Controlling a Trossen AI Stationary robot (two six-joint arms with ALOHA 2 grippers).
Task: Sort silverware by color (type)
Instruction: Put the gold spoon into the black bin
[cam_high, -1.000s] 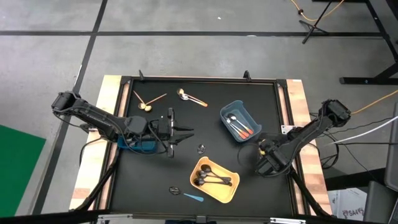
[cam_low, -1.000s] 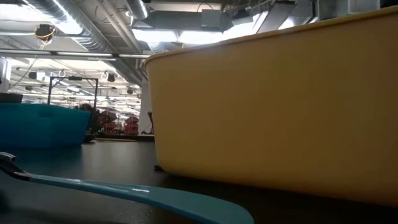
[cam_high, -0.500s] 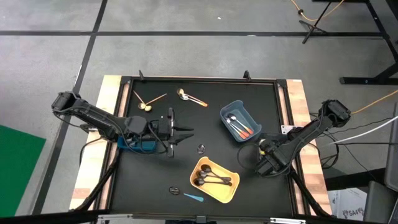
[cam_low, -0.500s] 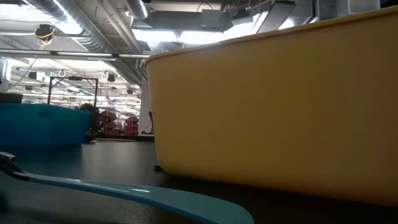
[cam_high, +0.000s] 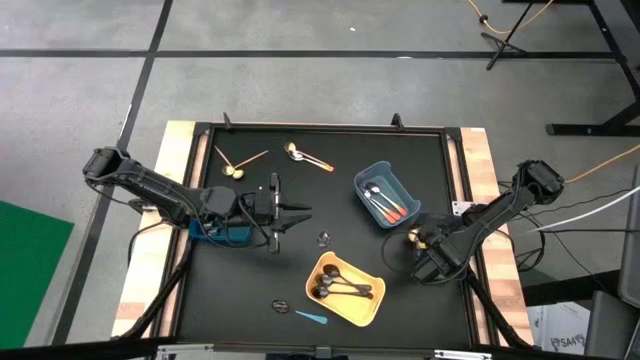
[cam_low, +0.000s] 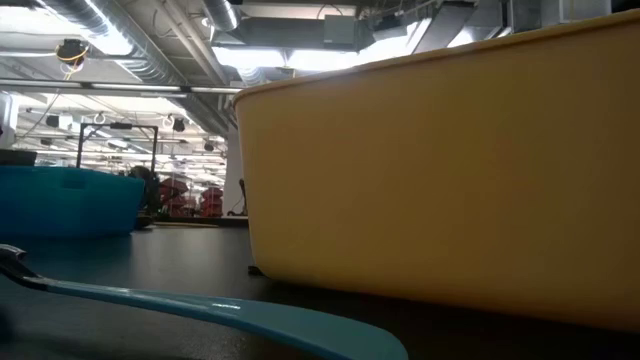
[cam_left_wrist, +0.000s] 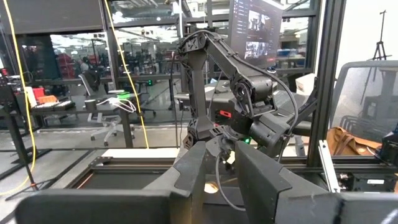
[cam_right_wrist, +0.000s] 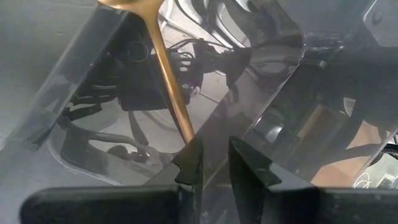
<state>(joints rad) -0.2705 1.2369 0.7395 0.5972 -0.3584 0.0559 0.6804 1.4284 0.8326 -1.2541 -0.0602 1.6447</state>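
My right gripper (cam_high: 416, 243) points steeply down at the table's right side, over the black mat, its fingers a little apart. A gold spoon (cam_right_wrist: 163, 68) slants up from beside one fingertip; its bowl (cam_high: 411, 237) shows next to the gripper. My left gripper (cam_high: 292, 212) hovers level left of centre, open and with nothing in it. Black spoons (cam_high: 340, 288) lie in the yellow bin (cam_high: 372, 308), orange-handled ones (cam_high: 390, 207) in the blue bin (cam_high: 362, 180). A light-blue spoon (cam_high: 312, 318) lies flat on the mat near the front. My right gripper has the gold spoon's handle end (cam_right_wrist: 185, 135) right against the tip of one finger (cam_right_wrist: 191, 163), not in the gap between the two. Whether the finger still touches the handle cannot be told. The spoon stands slanted, its bowl end up.
Tan spoons (cam_high: 240, 163) and a silver-and-orange spoon (cam_high: 310, 158) lie at the back left of the mat. A small piece (cam_high: 324, 238) lies near the middle. A second blue bin (cam_high: 228, 234) sits under my left arm. The yellow bin's wall (cam_low: 450, 170) fills the low view.
The gold spoon's bowl beside my right gripper has shifted a little toward the table's left. Both arms have kept still.
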